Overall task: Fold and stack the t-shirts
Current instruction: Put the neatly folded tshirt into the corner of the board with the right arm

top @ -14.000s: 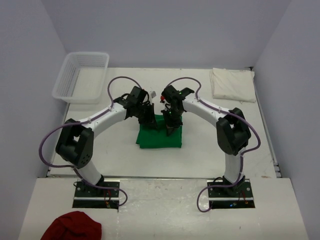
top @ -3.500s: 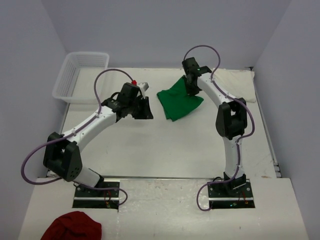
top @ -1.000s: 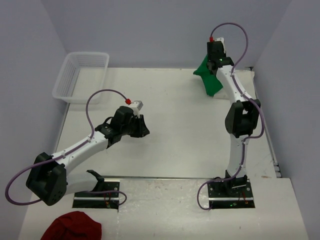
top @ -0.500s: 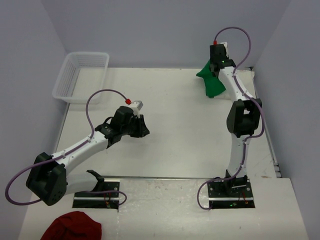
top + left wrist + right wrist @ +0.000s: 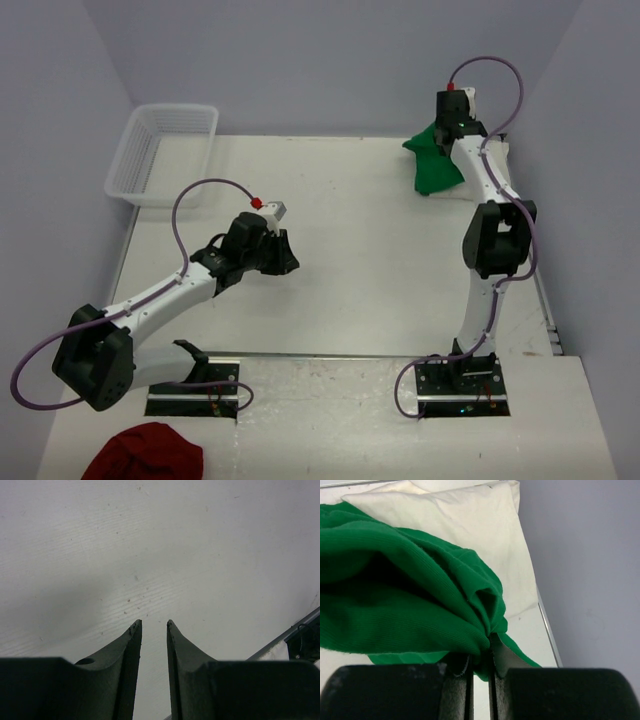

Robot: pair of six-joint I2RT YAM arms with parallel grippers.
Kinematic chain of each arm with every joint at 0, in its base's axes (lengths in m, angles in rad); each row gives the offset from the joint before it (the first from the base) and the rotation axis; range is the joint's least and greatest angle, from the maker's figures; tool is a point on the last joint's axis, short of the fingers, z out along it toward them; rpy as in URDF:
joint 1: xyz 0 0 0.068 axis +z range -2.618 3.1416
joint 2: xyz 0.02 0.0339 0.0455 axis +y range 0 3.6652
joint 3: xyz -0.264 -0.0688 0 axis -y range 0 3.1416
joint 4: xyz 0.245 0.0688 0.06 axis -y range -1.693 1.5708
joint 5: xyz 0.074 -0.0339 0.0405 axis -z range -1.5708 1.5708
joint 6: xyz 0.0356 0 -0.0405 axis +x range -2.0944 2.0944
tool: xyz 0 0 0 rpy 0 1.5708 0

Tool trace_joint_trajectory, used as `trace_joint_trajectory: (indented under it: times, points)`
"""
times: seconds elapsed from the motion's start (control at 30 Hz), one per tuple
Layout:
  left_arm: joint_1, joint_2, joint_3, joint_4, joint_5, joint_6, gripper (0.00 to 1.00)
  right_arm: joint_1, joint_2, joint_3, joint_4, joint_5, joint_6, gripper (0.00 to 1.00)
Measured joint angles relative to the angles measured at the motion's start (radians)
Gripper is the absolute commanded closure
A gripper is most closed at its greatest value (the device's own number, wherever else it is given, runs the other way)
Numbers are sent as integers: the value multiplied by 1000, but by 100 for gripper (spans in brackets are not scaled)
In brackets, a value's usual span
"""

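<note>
Pinching the green t-shirt (image 5: pixel 395 605) in our right fingers (image 5: pixel 504 659) above the folded cream-white t-shirt (image 5: pixel 470 520), we have yet to stack it, our left fingers (image 5: pixel 129 650) slightly parted, empty.

We're looking at two white arms, left arm (image 5: pixel 160 295) and right arm (image 5: pixel 484 165), black at the joints, a purple cable (image 5: pixel 487 58) looping each, black base plates (image 5: pixel 192 390); on the left gripper (image 5: pixel 152 624), dark tapered fingers (image 5: pixel 127 655).
</note>
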Motion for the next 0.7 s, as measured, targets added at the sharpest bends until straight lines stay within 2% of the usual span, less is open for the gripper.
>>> trace_joint_trajectory:
  times: [0.7]
  points:
    - [0,20,0,6,0,0,72,-40,-21,-53,46,18,40,100]
